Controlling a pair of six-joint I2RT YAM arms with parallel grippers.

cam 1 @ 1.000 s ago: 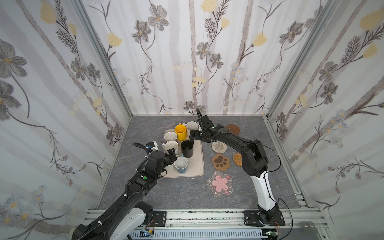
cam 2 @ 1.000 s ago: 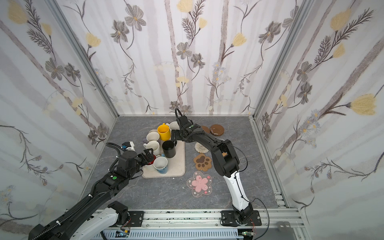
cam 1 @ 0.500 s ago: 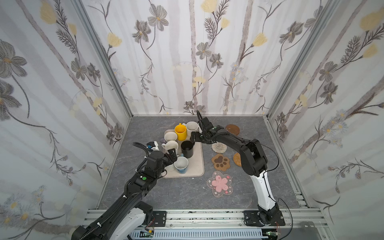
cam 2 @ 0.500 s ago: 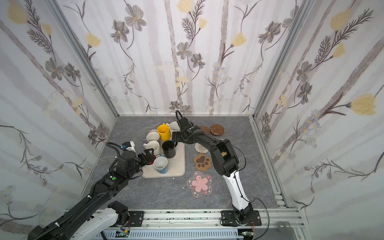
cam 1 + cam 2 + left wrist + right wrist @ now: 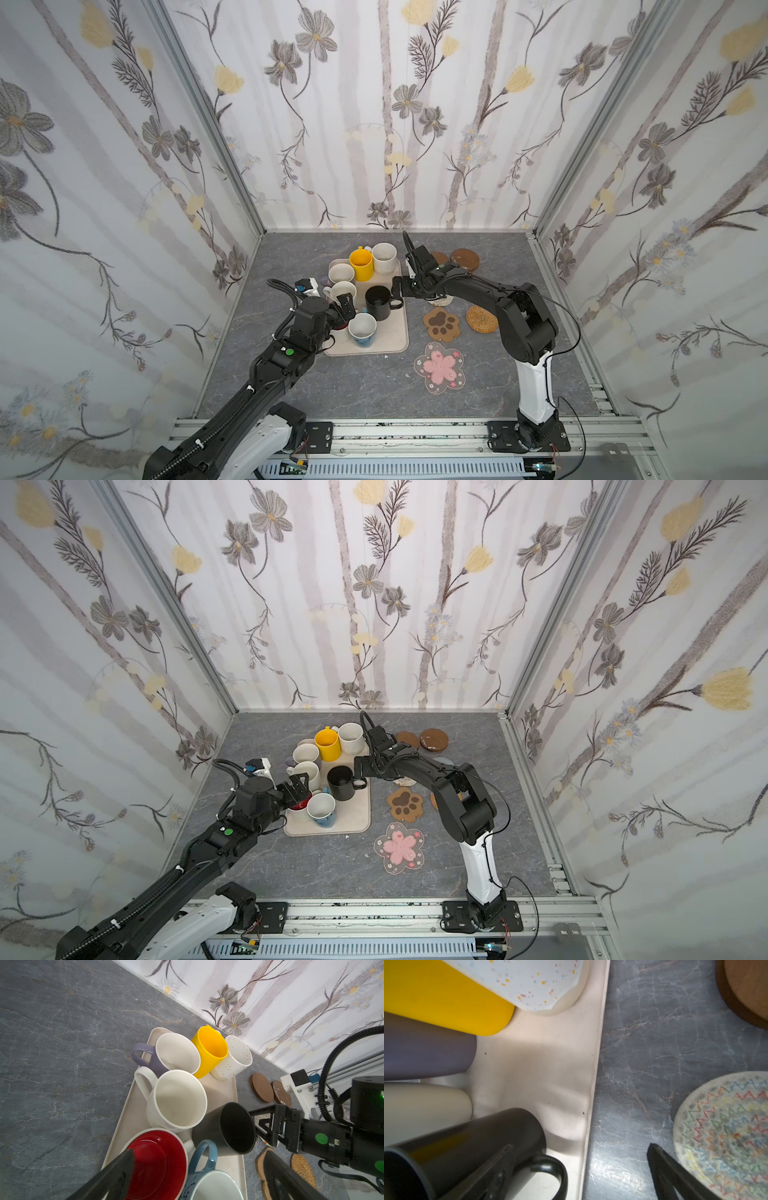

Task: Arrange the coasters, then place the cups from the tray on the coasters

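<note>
right wrist view crops the black cup (image 5: 467,1147), right pincer (image 5: 580,1147) and left pincer (image 5: 199,1154) both spread apart.

Mugs (image 5: 176,1101) crowd the tray (image 5: 222,1093), yellow mug (image 5: 209,1051) and speckled mug (image 5: 234,1059) stand at its end by the wall (image 5: 291,991), black mug (image 5: 228,1128) sits at its edge facing right gripper (image 5: 261,1126), jaws apart, wooden discs (image 5: 262,1087) beyond.
</note>
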